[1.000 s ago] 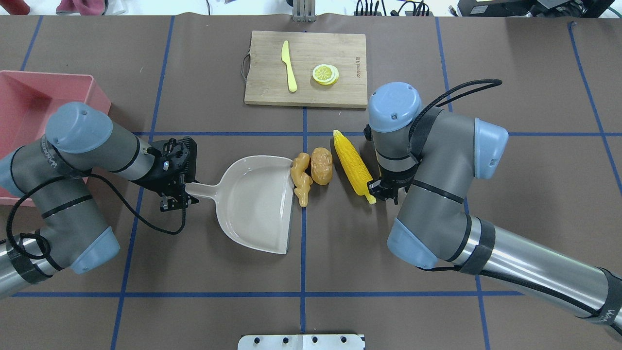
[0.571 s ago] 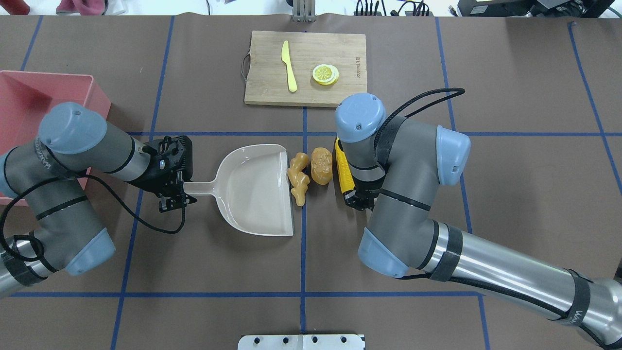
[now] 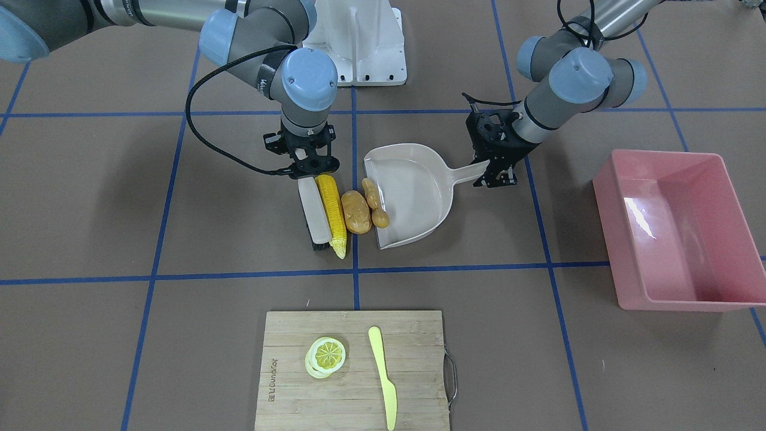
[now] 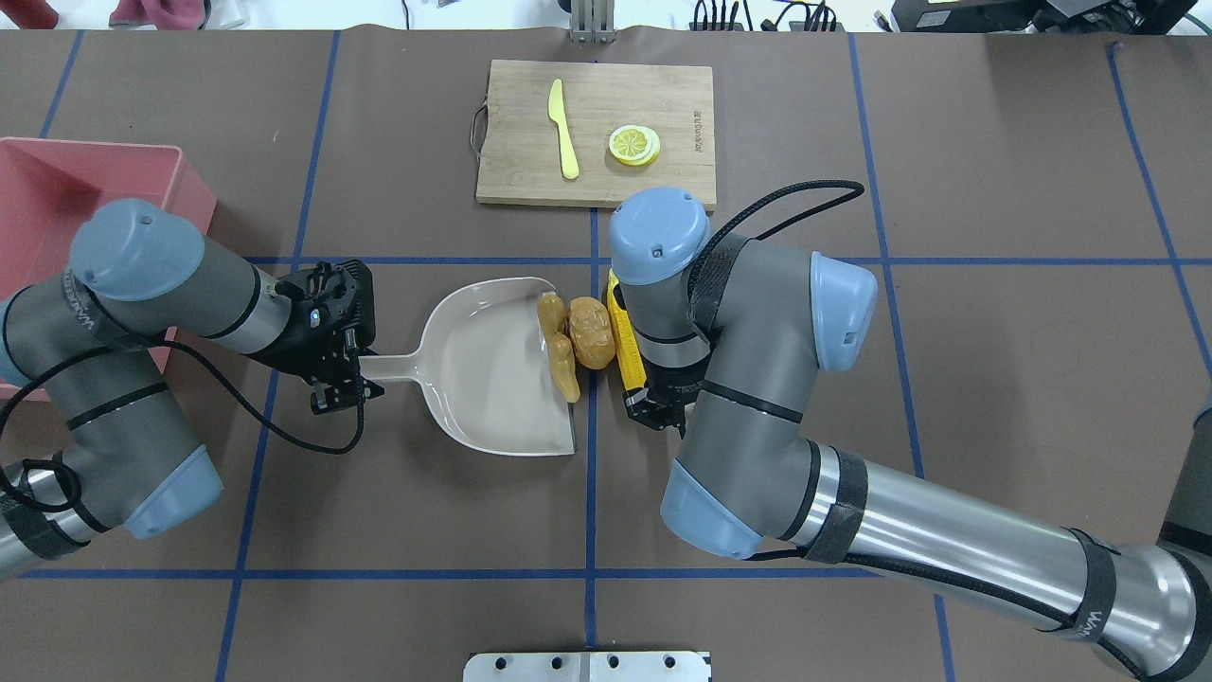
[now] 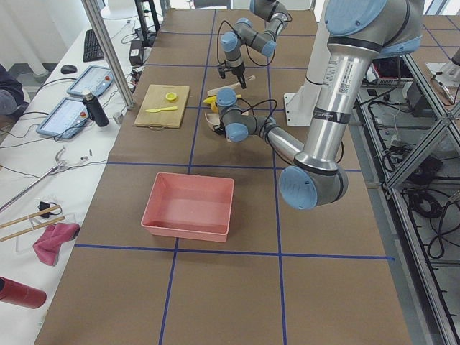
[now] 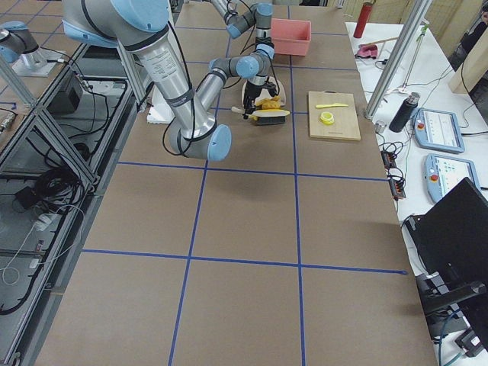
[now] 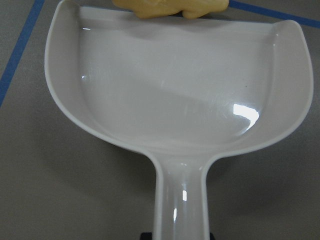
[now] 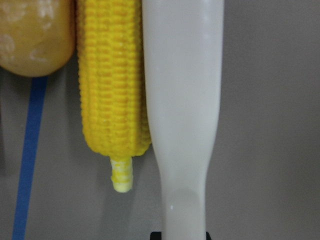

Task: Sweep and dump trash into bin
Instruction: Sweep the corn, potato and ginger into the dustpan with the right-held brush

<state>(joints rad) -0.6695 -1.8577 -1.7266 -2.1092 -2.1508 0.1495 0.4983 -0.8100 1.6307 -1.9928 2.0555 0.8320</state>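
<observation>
My left gripper is shut on the handle of the beige dustpan, which lies flat on the table. My right gripper is shut on the white handle of a brush. The brush presses the yellow corn cob sideways against the brown potato. The tan ginger root lies on the dustpan's open lip and shows at the top of the left wrist view. The pink bin stands empty beyond the left arm. In the overhead view the right arm hides most of the corn.
A wooden cutting board with a pale yellow plastic knife and lemon slices lies across the table from the robot. Blue tape lines cross the brown table cover. The robot's white base plate sits behind the arms.
My right arm has swept left with the brush. It pushed the corn against the potato and the ginger onto the dustpan's lip. The dustpan has turned slightly in the left gripper.
</observation>
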